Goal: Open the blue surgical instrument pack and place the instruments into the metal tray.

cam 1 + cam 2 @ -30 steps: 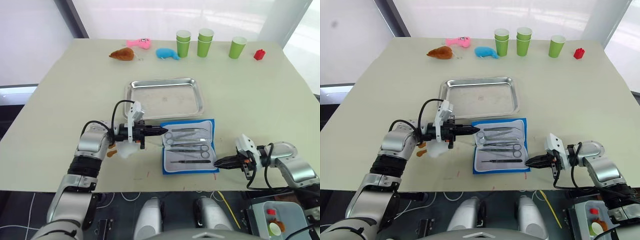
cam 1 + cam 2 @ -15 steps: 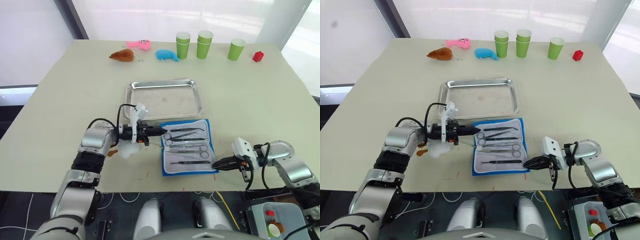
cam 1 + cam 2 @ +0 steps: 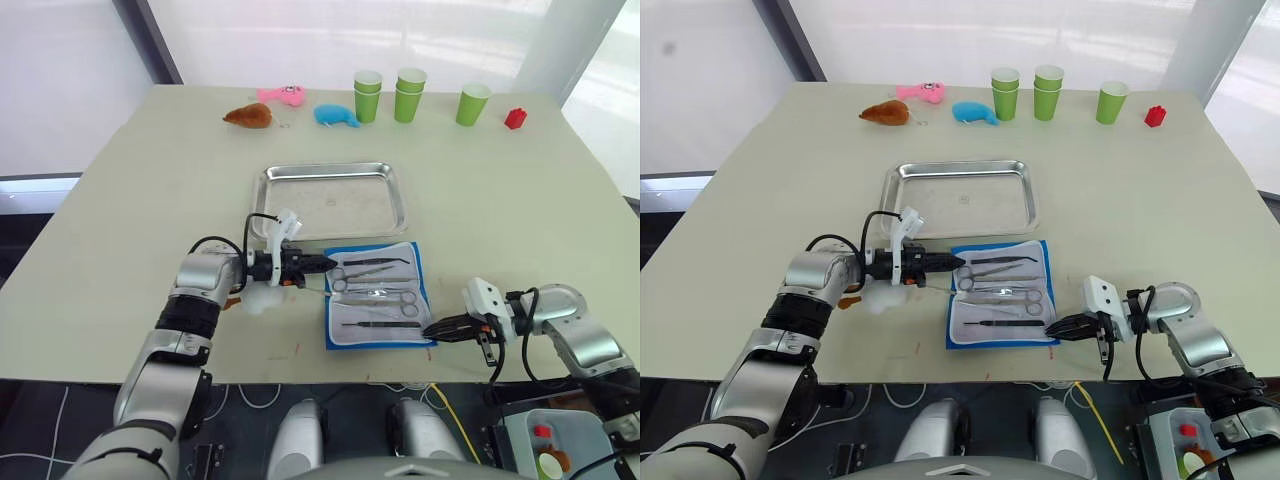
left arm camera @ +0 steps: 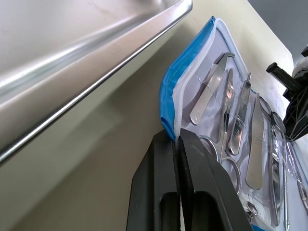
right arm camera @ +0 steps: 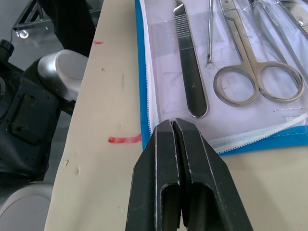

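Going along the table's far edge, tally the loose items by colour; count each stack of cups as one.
green paper cups or cup stacks: 3
pink plush toy: 1
brown plush toy: 1
blue plush toy: 1
small red block: 1
Total: 7

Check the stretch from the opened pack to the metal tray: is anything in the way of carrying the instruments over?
Nothing visible is in the way. The blue surgical instrument pack lies open just in front of the metal tray, with the instruments exposed on its lining. Bare table separates them, and the tray looks empty.
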